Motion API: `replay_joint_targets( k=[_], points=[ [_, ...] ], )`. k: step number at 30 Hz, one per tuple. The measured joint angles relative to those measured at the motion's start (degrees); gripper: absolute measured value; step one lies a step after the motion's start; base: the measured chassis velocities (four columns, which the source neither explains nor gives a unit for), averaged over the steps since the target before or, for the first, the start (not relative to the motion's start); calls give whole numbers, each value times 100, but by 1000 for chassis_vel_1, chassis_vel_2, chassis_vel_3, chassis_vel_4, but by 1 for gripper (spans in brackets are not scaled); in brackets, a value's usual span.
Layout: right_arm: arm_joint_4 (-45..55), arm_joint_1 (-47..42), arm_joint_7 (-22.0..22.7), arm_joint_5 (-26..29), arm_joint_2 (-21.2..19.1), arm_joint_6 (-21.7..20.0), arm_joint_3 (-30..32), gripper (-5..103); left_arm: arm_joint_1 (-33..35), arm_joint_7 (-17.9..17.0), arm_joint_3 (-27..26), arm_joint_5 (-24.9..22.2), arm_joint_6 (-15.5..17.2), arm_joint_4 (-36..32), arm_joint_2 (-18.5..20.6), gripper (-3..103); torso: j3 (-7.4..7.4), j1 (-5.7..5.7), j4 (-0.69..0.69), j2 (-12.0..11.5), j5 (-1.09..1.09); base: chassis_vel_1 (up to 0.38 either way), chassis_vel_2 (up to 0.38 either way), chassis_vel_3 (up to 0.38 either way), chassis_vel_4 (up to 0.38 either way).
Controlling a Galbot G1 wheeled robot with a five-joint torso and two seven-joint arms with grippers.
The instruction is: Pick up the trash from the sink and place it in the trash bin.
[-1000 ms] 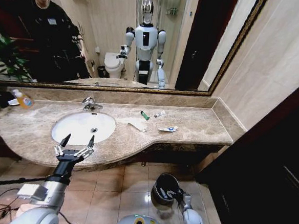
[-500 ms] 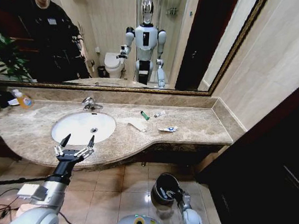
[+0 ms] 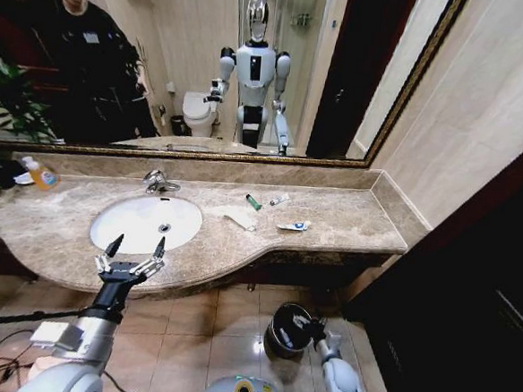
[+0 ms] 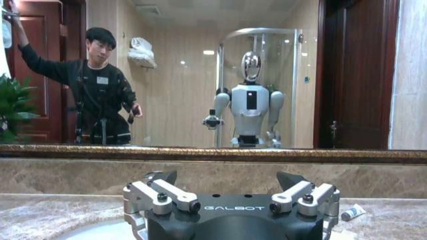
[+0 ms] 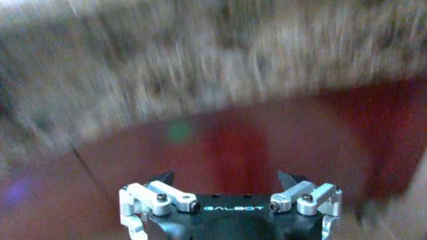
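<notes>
The left gripper (image 3: pixel 133 253) hangs at the front edge of the beige marble worktop (image 3: pixel 332 221), just before the sink (image 3: pixel 145 222), with its fingers (image 3: pixel 113 244) spread wide and nothing between them. In the left wrist view the same gripper (image 4: pixel 227 181) faces the mirror, its two dark fingertips standing well apart.

The sink is a white oval basin with a chrome tap (image 3: pixel 158 182) behind it. The trash lies on the worktop to the right of the sink, not in the basin: a green tube (image 3: pixel 254 202) near the back, a small pale wrapper (image 3: pixel 280 199) just beside it, a strip of white paper (image 3: pixel 240 220) nearer the sink, and a white tube with blue-green marks (image 3: pixel 293 225) toward the front. One small white tube (image 4: pixel 352 212) also shows at the edge of the left wrist view. A yellow-orange bottle (image 3: pixel 40 174) stands at the far left of the worktop, well apart from the litter.

The trash bin (image 3: pixel 289 329), a round shiny pail with a dark inside, sits on the tiled floor below the worktop. The right gripper (image 3: pixel 308 328) is low, at the bin's rim. In the right wrist view the right gripper's fingers (image 5: pixel 162 178) are spread, holding nothing, with the blurred worktop edge beyond them.
</notes>
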Motion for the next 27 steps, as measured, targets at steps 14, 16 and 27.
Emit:
replay_joint_targets(
  k=[14,16,27],
  points=[
    [2892,-722,197,223,-225,-222,2,100,0,0,0,0,0,0,0,100,0,-1,0,0,0,0,0,0,0],
    [2926,-626,188,176,-258,-263,12,100,0,0,0,0,0,0,0,100,0,-1,0,0,0,0,0,0,0],
    [2626,400,-23,-49,-1114,-983,-166,100,0,0,0,0,0,0,0,100,0,0,-1,0,1,0,0,0,0]
  ],
)
